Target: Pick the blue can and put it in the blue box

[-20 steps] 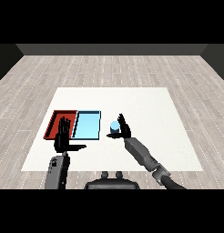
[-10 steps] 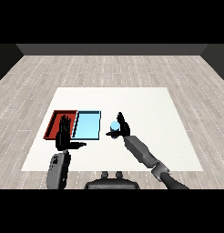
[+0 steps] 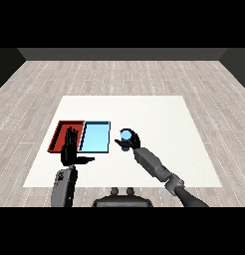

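At about nine o'clock on the white rectangular table (image 3: 159, 114) lies the shallow red rectangular tray (image 3: 61, 130), its near right part covered by the robot's black left hand (image 3: 70, 151). That hand is upright, its fingers straight and together pointing toward twelve o'clock and its thumb stretched out toward three o'clock; it grasps nothing. Its grey forearm (image 3: 63, 185) comes up from the view's lower left corner.

Touching the red tray's right edge, side by side with it, lies the shallow light blue rectangular tray (image 3: 96, 136), with nothing inside it.

Just to the right of the light blue tray, at about three o'clock from it and outside its rim, is the small blue cylindrical can (image 3: 126, 135). The black right hand (image 3: 129, 141) is curled round this can, fingers and thumb wrapping its sides. Whether the can rests on the table or is raised off it cannot be told. The right grey forearm (image 3: 153, 165) runs from the hand toward five o'clock, down to the view's lower right.
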